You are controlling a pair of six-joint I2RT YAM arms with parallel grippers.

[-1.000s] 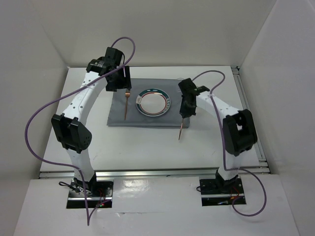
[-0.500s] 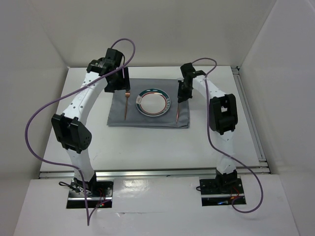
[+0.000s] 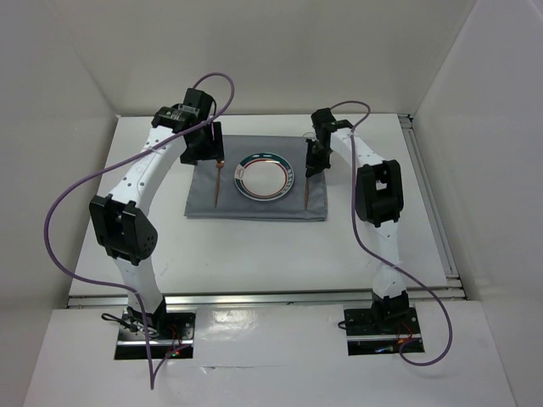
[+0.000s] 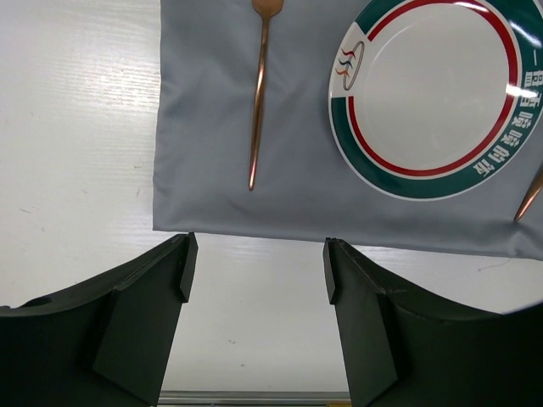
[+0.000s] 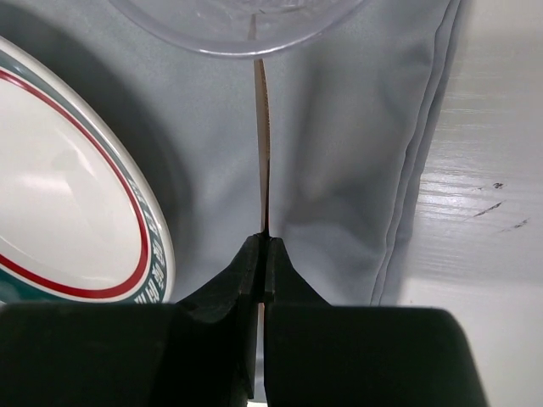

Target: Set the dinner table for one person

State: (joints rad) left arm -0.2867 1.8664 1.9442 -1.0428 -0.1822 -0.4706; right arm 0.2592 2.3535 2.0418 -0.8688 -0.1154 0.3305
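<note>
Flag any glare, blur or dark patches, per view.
Top external: even light, soft shadows. Left wrist: small glare streak on the rim of the plate; copper utensil sharp. Right wrist: clear vessel at top blurred; right end effector underexposed, shut on the knife.

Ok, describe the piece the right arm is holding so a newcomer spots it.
On the white table, find the grey cloth with the plate on it. The knife is the thin copper piece right of the plate, pinched in the right fingers; the other copper piece lies free left of the plate.

Grey cloth (image 4: 297,195), copper knife (image 5: 262,144), white plate (image 4: 437,85) rimmed green and red.
</note>
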